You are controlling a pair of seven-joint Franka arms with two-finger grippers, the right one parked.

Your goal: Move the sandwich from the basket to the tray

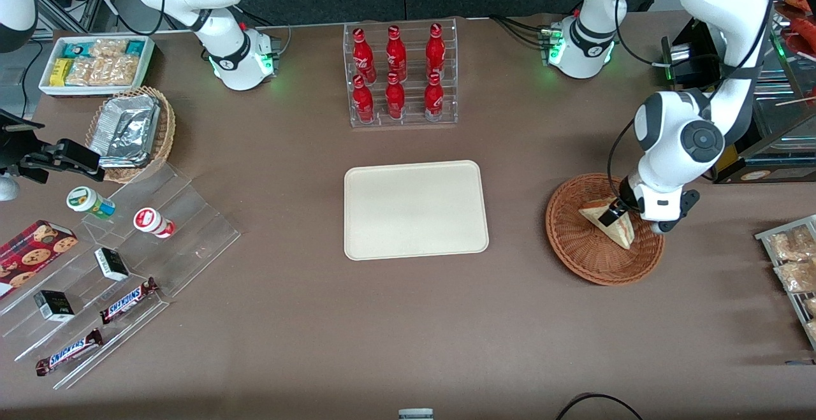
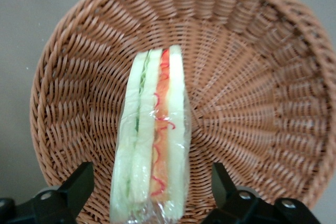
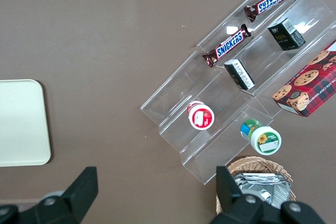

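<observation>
Brown table (image 1: pixel 306 318), cream tray (image 1: pixel 415 210) bare at table centre, reddish wicker basket (image 1: pixel 577 248) toward working arm's end, wrapped sandwich (image 2: pixel 153 140) lying in basket, tool (image 2: pixel 152 190) above basket, fingers (image 2: pixel 79 184) spread, above sandwich, not clamped.

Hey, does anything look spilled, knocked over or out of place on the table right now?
Nothing stands out. The sandwich lies intact in its wrap in the basket, the open pincer above it, and the tray sits flat, with nothing on it yet.
</observation>
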